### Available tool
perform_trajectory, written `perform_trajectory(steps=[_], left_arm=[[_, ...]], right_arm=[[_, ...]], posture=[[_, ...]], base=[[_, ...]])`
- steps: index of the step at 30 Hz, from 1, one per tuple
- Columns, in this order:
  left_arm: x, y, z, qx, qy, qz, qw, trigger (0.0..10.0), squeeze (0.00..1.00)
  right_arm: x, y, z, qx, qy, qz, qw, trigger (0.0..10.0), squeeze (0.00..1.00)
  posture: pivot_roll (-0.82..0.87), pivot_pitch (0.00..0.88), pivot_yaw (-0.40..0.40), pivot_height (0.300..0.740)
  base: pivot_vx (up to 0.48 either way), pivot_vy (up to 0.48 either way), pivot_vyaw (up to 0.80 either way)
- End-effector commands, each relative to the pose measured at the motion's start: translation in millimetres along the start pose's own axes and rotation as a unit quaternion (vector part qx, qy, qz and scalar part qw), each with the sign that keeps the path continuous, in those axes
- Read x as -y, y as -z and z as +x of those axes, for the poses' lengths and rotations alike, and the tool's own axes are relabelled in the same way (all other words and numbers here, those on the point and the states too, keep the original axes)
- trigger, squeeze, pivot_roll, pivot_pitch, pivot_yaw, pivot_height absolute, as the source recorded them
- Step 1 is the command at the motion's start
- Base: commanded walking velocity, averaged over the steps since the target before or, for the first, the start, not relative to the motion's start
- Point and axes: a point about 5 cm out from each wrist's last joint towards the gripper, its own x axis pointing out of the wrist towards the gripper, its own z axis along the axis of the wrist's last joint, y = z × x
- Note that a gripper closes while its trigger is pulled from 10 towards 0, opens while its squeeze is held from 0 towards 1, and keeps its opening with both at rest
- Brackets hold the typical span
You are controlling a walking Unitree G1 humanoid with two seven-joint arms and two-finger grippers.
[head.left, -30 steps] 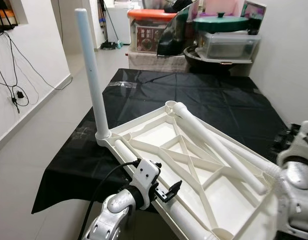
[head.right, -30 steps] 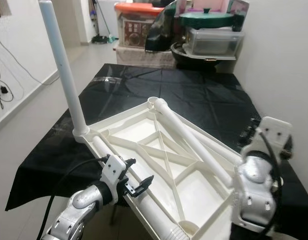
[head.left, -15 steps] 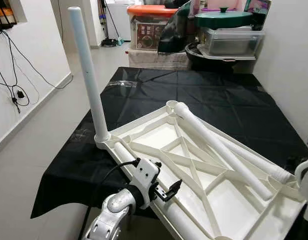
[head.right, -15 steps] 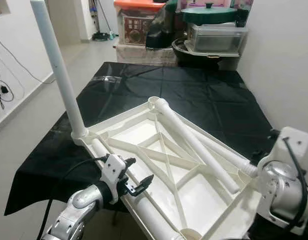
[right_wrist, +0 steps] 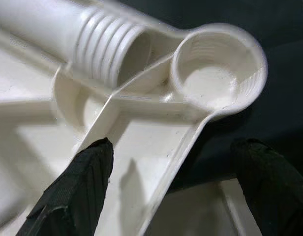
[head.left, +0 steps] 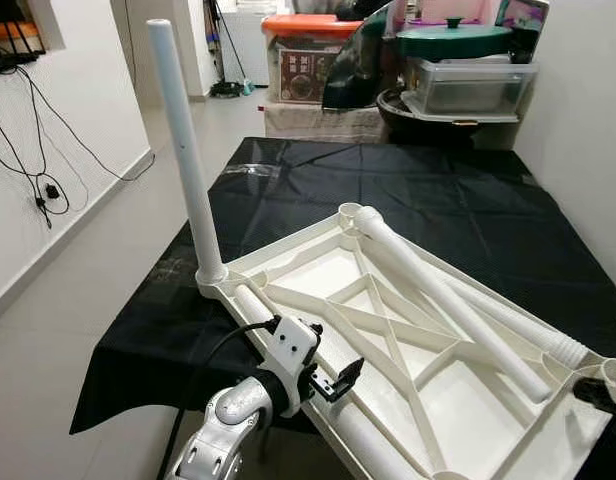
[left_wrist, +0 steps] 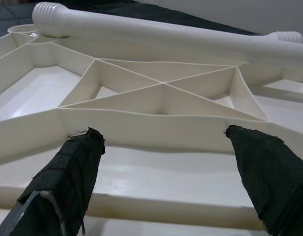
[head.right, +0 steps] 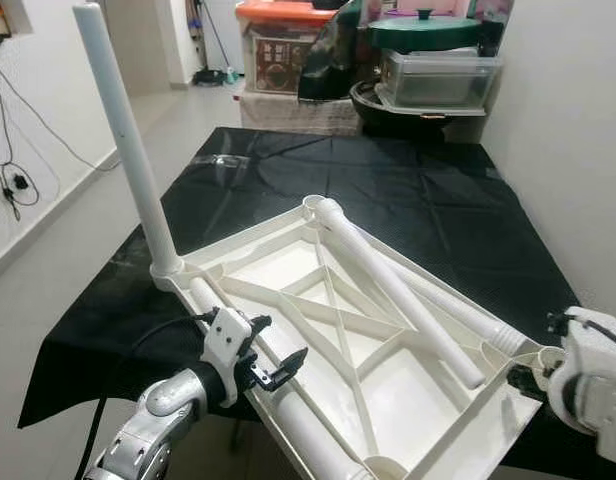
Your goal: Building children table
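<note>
Tabletop (head.left: 388,330) lay inverted at lower centre on our black cloth (head.left: 438,190), one leg (head.left: 183,150) standing upright at its left corner. Our left gripper (left_wrist: 164,135) and right gripper (right_wrist: 173,147) both hung spread over it.

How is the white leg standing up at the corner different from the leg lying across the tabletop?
The standing leg is upright, seated in a corner socket of the tabletop. The lying leg rests loose across the ribs, its threaded end bare. Both are plain white tubes and look alike.
</note>
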Motion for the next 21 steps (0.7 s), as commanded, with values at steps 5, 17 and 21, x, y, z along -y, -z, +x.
perform_trajectory(steps=[5,17,21], left_arm=[[-0.8,3,-0.4,-0.007,0.002,-0.007,1.0,10.0,0.0],[-6.5,-18,-4.2,0.054,-0.037,-0.001,0.998,10.0,0.0],[-6.4,-37,-4.3,0.093,-0.053,0.012,0.994,10.0,0.0]], right_arm=[[-2.2,20,9.9,-0.063,-0.044,0.019,0.997,10.0,0.0],[-18.0,31,44.3,-0.105,-0.061,0.014,0.993,0.0,0.0],[-28.5,20,48.0,-0.09,-0.069,0.014,0.993,0.0,0.0]], posture=[[0.02,0.0,-0.044,0.74],[0.03,0.0,-0.064,0.74],[0.04,0.0,-0.07,0.74]], base=[[0.0,0.0,0.0],[0.0,0.0,0.0],[0.0,0.0,0.0]])
